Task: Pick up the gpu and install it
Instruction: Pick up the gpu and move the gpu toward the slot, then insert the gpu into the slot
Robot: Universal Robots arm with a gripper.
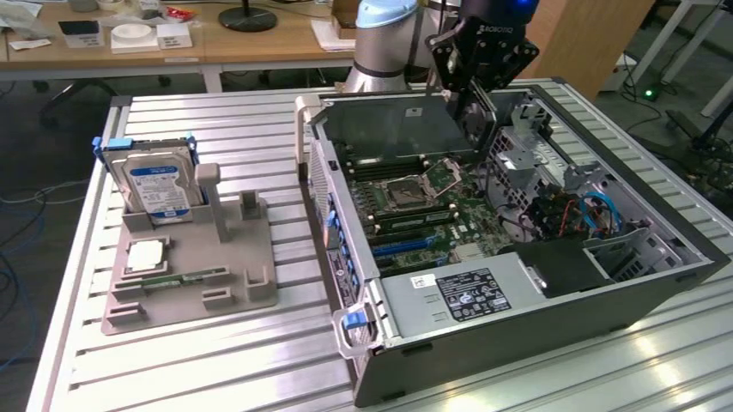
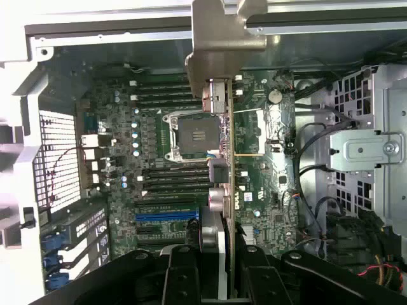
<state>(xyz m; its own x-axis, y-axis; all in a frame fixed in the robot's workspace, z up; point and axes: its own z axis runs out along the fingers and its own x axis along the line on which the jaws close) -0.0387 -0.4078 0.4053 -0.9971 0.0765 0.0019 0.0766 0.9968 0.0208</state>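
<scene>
Upper centre, exterior view: your gripper [image 1: 479, 81] clamps the gpu [image 1: 390, 129] above the case [image 1: 572, 318].
Risk: descend skewed and you likely jam its edge on the motherboard [image 1: 430, 206].

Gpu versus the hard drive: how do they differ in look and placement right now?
The gpu is a dark, plain card; the hard drive is silver with a blue-white label. The gpu hangs in the gripper over the open computer case; the hard drive stands in the grey holder on the table. Both are flat rectangles held on edge.
</scene>
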